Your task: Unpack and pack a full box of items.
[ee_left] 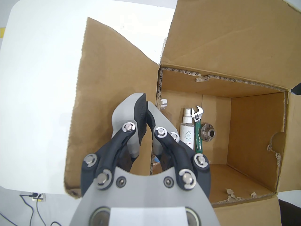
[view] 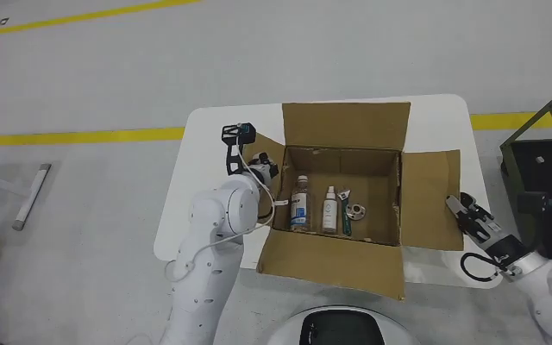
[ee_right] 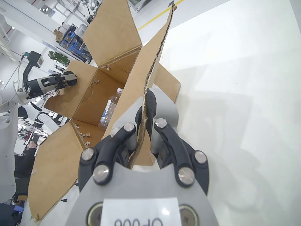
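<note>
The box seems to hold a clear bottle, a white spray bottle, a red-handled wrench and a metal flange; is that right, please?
Not quite: the wrench has a green handle, not red, as the left wrist view shows. The box does hold a clear bottle, a white spray bottle and a metal flange.

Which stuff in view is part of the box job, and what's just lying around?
Job: open brown cardboard box; inside it a clear plastic bottle, white spray bottle, green-handled adjustable wrench, round metal flange; right gripper clamped on the right flap, left gripper at the left flap.

Lying about: grey bar on the floor; dark green bin beside the white table.
</note>
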Controlling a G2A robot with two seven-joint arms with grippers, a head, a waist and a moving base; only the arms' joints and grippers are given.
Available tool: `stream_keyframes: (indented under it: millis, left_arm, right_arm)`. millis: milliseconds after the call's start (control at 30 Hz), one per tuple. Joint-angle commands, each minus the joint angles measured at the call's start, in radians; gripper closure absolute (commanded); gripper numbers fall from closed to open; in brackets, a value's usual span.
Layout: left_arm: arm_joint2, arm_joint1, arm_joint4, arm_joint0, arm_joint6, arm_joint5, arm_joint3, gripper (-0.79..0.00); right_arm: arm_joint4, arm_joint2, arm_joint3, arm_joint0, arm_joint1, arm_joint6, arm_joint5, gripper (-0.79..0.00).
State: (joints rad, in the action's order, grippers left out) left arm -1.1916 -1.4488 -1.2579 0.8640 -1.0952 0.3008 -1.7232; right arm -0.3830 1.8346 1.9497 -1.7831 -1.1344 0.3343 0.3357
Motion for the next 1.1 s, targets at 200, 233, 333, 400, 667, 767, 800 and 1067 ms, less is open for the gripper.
stream_keyframes:
  millis: [200, 233, 333, 400, 667, 767, 800, 1067]
  left_arm:
    - [-0.017, 0.003, -0.022, 0.02, 0.005, -0.009, 0.003, -0.092]
    - [-0.019, 0.003, -0.023, 0.02, 0.005, -0.01, 0.002, -0.099]
    - [-0.023, 0.003, -0.022, 0.023, 0.007, -0.007, 0.004, -0.089]
    - [-0.026, 0.004, -0.025, 0.026, 0.011, -0.008, 0.009, -0.083]
    - [-0.023, 0.004, -0.037, 0.038, 0.014, -0.019, 0.011, -0.188]
    - [-0.022, 0.003, -0.04, 0.042, 0.017, -0.019, 0.009, -0.533]
    - [-0.022, 0.003, -0.039, 0.043, 0.019, -0.017, 0.006, -0.785]
    - [0.012, -0.013, 0.038, -0.007, 0.019, 0.024, -0.062, -0.785]
  right_arm:
    - [-0.002, -0.002, -0.001, -0.001, 0.0, 0.0, 0.0, 0.0]
    - [-0.003, -0.002, -0.001, -0.002, -0.001, -0.001, -0.001, 0.0]
    - [-0.002, -0.004, -0.001, -0.003, -0.001, -0.001, -0.001, 0.0]
    - [-0.003, -0.006, -0.001, -0.002, -0.001, -0.002, 0.0, 0.0]
    - [-0.004, -0.011, -0.004, -0.003, -0.002, -0.004, 0.002, 0.0]
    - [-0.005, -0.011, -0.004, -0.003, -0.002, -0.002, 0.002, 0.0]
    - [-0.005, -0.011, -0.004, -0.003, -0.002, -0.002, 0.001, 0.0]
    - [-0.003, -0.005, 0.01, -0.009, -0.002, -0.004, 0.001, 0.0]
